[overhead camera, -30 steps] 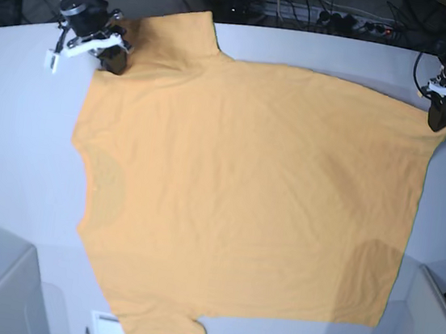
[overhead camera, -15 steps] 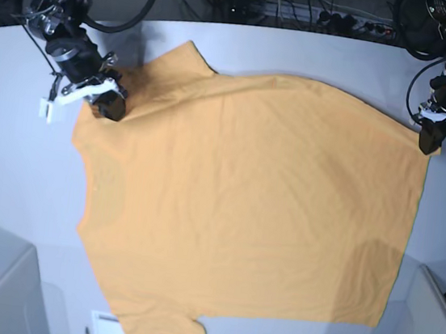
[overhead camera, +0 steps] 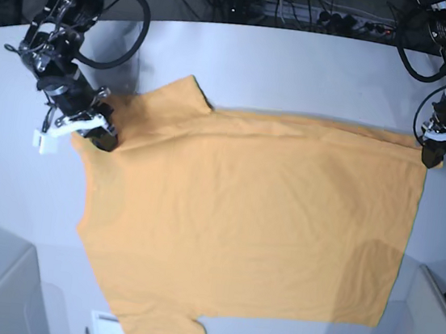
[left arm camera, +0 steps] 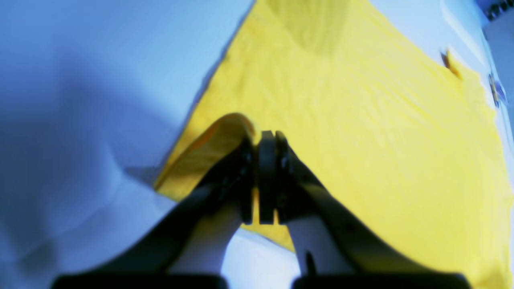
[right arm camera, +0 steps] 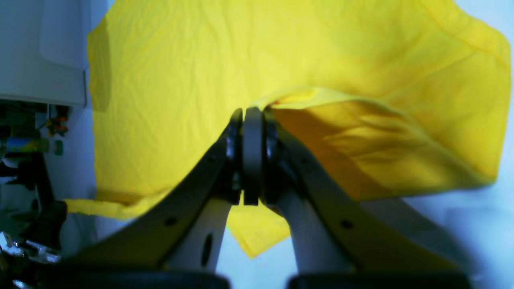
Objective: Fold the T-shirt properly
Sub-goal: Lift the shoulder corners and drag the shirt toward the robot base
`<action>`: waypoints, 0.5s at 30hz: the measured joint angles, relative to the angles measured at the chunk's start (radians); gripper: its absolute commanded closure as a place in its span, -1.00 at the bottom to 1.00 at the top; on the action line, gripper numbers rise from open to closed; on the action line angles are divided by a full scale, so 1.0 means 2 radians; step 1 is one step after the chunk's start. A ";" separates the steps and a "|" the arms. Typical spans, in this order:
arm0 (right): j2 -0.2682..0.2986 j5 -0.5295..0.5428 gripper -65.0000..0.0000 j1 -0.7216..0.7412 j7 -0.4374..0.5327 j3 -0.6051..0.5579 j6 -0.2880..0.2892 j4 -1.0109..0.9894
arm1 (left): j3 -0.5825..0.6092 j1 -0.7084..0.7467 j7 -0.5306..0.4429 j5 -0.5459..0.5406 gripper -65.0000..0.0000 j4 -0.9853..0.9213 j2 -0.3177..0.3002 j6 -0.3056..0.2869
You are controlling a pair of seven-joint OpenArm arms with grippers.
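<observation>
Moved: both grippers dragged the shirt's (overhead camera: 241, 218) far edge nearer.
Left gripper (overhead camera: 429, 156): clamped on shirt corner.
Right gripper (overhead camera: 103, 139): clamped on shirt.
Writing: none readable.

A robotics lab: a pale curved tabletop (overhead camera: 300, 70) fills the frame, with tangled cables and a power strip (overhead camera: 351, 21) behind it along the top edge.

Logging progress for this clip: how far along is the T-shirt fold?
Early. Done: the T-shirt lies spread flat on the table, and both far corners are gripped. In hand: the right claw and left claw are shut on that far edge, lifting it well off the table. Left: no fold is laid yet; sleeves and body remain unfolded.
</observation>
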 measured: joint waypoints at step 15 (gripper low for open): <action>0.012 -0.002 1.00 0.089 0.001 -0.002 -0.015 -0.111 | 0.024 -0.045 -0.001 0.001 1.00 -0.053 -0.011 0.000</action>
